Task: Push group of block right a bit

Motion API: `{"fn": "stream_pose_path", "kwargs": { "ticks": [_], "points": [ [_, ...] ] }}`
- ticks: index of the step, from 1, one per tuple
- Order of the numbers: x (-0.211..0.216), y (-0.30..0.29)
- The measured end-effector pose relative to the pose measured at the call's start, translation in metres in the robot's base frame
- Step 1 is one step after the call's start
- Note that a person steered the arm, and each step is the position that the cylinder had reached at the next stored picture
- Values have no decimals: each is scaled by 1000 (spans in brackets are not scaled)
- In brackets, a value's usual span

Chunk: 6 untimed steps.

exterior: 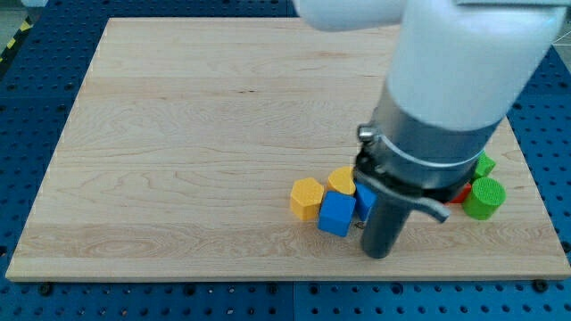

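**Rod planted at the bottom edge of the block cluster**

My tip (pixel 379 255) was clearly visible; the wide dark cylinder above it left the rod's lower end uncovered, just right of the blue cube. Being a bare rod, it had nothing to open, close or clamp.

Just to the view's left of the tip sat a blue cube (pixel 337 213). Touching that, further left, lay an orange hexagonal block (pixel 306 198). A yellow block (pixel 341 181) stood above the cube, its shape unclear. A second blue block (pixel 365 200) peeked out beside the arm, mostly hidden.

To the view's right of the tip stood a green cylinder (pixel 484 198), with a red block (pixel 460 193) and another green block (pixel 484 166) largely covered by the arm. All rested on the wooden board (pixel 196 134).
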<state>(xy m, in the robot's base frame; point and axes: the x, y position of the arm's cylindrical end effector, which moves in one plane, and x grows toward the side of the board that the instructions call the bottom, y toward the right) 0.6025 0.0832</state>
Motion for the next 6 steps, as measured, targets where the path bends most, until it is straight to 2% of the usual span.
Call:
{"fn": "stream_pose_path", "kwargs": {
  "ticks": [5,6],
  "points": [
    [-20,-107],
    [-42,-116]
  ]
}}
